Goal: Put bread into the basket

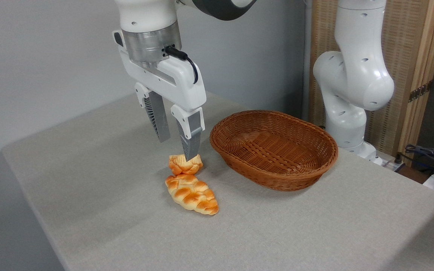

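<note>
Item: bread (184,165), 1 small knotted bun on table (89,195); probably light, soft, ridged. Best pinched across its middle. Gripper (176,148) jaws apart above it. Basket (273,148) nearby.

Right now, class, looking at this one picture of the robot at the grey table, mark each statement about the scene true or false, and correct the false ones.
1. The reddish-brown oval wicker basket holds a bun. False: it is empty.
2. The small golden-orange knotted bun lies on the table, beside the longer braided loaf. True.
3. The white two-finger gripper is shut on the braided loaf. False: its jaws are open, above the small bun.
4. The basket sits to the right of both breads. True.
5. The grey table carries three breads. False: only two.
</note>
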Tool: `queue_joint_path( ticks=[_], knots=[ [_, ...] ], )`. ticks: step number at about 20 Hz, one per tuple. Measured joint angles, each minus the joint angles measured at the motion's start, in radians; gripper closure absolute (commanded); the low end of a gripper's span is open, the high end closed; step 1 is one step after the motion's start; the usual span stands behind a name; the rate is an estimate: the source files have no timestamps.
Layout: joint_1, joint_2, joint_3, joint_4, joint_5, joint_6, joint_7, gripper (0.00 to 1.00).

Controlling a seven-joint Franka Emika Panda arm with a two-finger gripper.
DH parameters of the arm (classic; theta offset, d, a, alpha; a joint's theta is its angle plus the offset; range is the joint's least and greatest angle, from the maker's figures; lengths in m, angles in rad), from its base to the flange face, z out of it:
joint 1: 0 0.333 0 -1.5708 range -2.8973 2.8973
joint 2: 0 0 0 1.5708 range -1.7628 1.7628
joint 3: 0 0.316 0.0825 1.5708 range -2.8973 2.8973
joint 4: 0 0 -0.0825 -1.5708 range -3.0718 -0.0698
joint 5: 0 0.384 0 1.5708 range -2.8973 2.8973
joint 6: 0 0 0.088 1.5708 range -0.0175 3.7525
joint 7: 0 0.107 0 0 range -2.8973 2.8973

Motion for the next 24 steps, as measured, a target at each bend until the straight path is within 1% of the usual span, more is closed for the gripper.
queue_joint_path(
  ticks=[7, 24],
  knots=[
    [-0.002, -0.001, -0.003, 0.0, 0.0, -0.016, 0.0, 0.0],
    [-0.004, -0.001, -0.003, 0.0, 0.0, -0.017, 0.0, 0.0]
  ],
)
